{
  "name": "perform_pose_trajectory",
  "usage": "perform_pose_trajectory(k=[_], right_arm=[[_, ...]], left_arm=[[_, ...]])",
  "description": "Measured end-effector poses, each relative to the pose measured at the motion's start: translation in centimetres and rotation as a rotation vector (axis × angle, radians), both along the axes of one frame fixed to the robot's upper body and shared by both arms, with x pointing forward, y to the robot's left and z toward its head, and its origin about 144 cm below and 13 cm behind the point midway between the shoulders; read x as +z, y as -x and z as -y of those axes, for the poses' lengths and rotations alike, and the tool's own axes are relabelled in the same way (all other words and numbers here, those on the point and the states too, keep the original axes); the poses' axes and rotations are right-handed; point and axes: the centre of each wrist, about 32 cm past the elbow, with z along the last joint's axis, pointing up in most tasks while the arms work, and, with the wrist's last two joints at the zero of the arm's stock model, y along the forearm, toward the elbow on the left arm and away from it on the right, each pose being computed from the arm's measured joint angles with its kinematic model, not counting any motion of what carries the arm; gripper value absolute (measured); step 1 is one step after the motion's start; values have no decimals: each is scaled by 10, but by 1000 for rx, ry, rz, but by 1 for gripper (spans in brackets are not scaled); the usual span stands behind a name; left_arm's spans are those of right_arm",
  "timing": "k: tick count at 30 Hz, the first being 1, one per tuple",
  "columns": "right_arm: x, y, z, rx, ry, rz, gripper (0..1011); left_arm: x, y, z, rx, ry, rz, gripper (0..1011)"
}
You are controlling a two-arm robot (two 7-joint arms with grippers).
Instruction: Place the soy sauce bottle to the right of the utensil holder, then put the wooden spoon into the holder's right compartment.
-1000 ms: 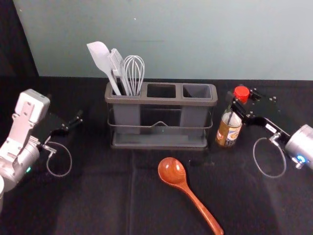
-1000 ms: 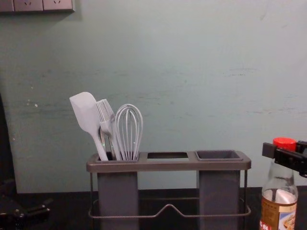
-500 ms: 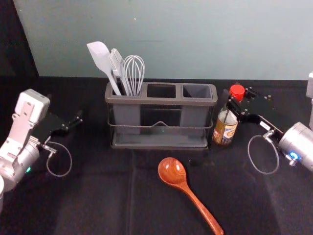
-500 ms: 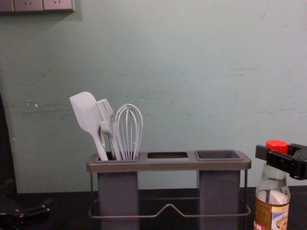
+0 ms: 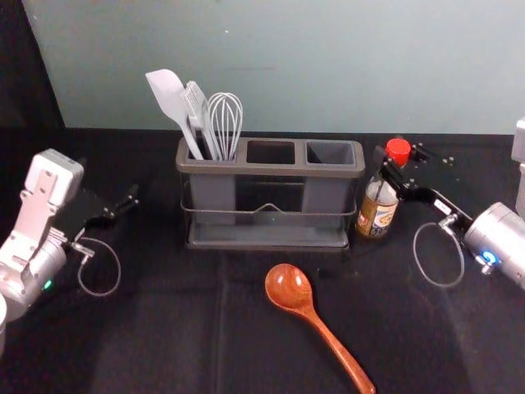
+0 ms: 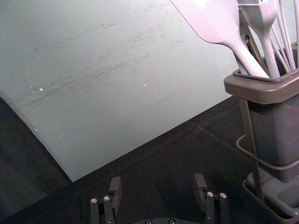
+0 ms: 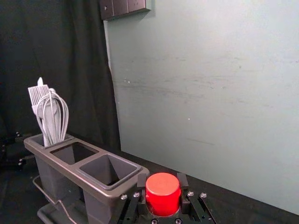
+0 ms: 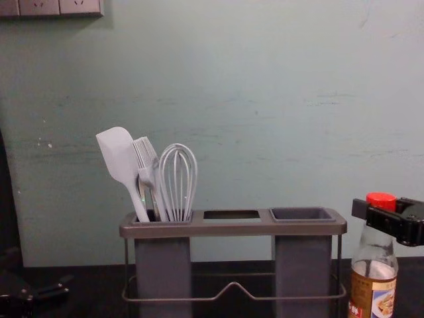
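My right gripper [image 5: 395, 171] is closed around the neck of the soy sauce bottle [image 5: 377, 215], just right of the grey utensil holder [image 5: 271, 170]. The right wrist view has the red cap [image 7: 162, 193] between the fingers of the right gripper [image 7: 162, 196]. The bottle looks upright in the chest view; I cannot tell whether its base touches the table. The wooden spoon [image 5: 328, 338] lies in front of the holder, bowl toward it. The holder's right compartment [image 7: 108, 171] has nothing in it. My left gripper [image 5: 123, 209] is parked at the left, open in the left wrist view [image 6: 159, 191].
A white spatula [image 5: 171, 100], a brush and a whisk [image 5: 225, 123] stand in the holder's left compartment. Behind the black-covered table [image 5: 164, 328] rises a pale wall. A dark curtain [image 7: 51, 56] hangs beyond the holder's left side.
The right gripper and the bottle have shifted left, closer to the holder, with very little movement over the last half second. The left arm and the spoon stay where they were.
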Motion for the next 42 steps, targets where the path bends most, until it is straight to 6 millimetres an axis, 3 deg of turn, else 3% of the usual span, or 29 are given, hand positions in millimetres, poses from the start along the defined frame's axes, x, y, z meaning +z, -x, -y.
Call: perform_pose_trajectory(k=[5,12,24,31,42], right_arm=[[0,-2,-2,-1,-8,5,426],[1,-3,-3,-3,-19,11,661],[20,9,-1,-9,-25,57,993],[26,20,-1,-6,-17,58,1003],[21,60,-17,29,29,22,1003]], left_arm=[[0,0,0,0,0,0,1005],[0,0,0,0,0,0,1005],[0,0,0,0,0,0,1005],[0,0,0,0,0,0,1005],[0,0,0,0,0,0,1005]])
